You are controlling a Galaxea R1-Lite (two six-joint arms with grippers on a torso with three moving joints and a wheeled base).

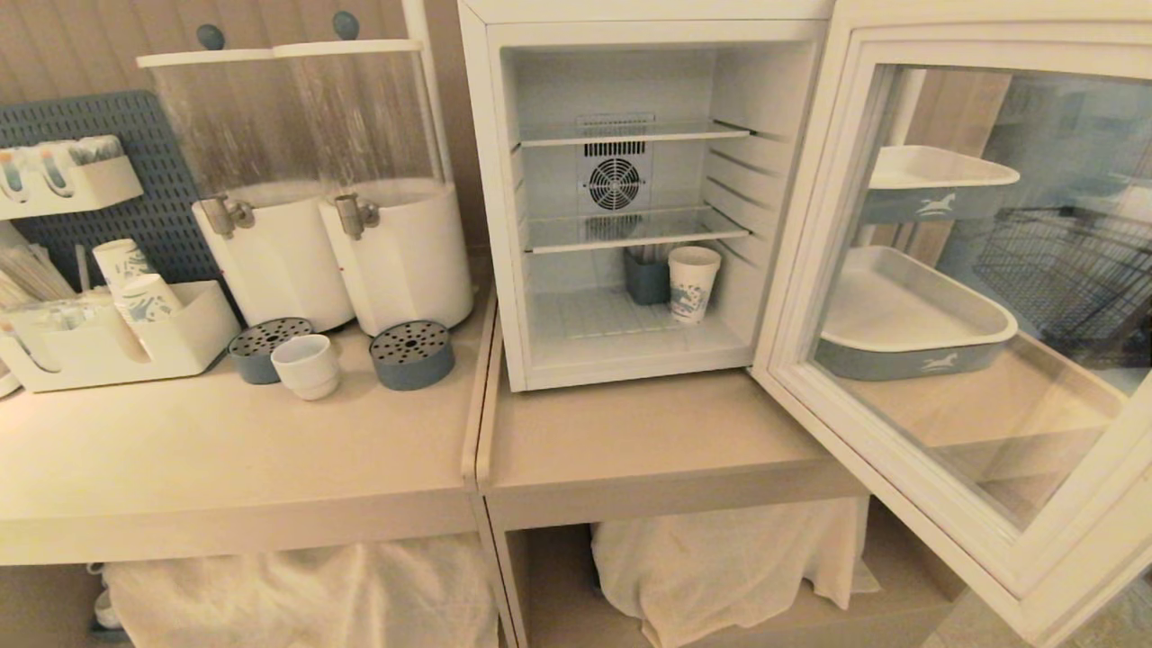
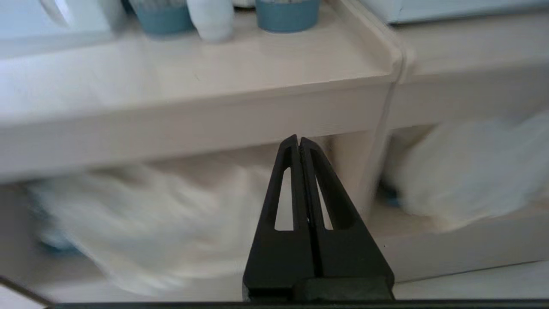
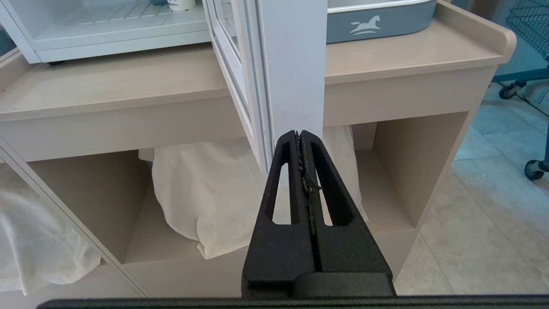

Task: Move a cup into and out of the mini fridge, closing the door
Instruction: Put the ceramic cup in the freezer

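Head view: neither tool in frame. Mini fridge (image 1: 630, 198) standing on the surface (image 1: 648, 441), door (image 1: 981, 297) swung wide open. Cup (image 1: 306, 364) sitting out on the left surface, just in front of the drink dispensers (image 1: 342, 234), between two grey drip trays (image 1: 412, 355), well apart from the fridge. Blue-patterned paper cup (image 1: 694, 283) already inside on the fridge floor, beside a grey holder; not the target. Step in hand, judged: reach for the white cup. Best done with the left tool, opened wide first, coming in level at the cup's side, clear of both trays. Placement spot to pick on the fridge floor, front left, clear of the paper cup.

Left wrist view: left tool (image 2: 299, 139) closed, empty, fingers pressed together. Ahead and above it, surface edge; cup (image 2: 211, 19) only a blurred white shape far beyond the tip, higher up, blue trays either side. White cloth on the shelf below the tool line. Shows how low the tool sits against the cup, which the head view does not.

Right wrist view: right tool (image 3: 299, 136) closed, empty, parked low. Door edge (image 3: 291, 64) straight ahead of the tip, above it. Shows door edge-on, wheeled cart and floor tiles, clearer than in the head view; no white cup here.
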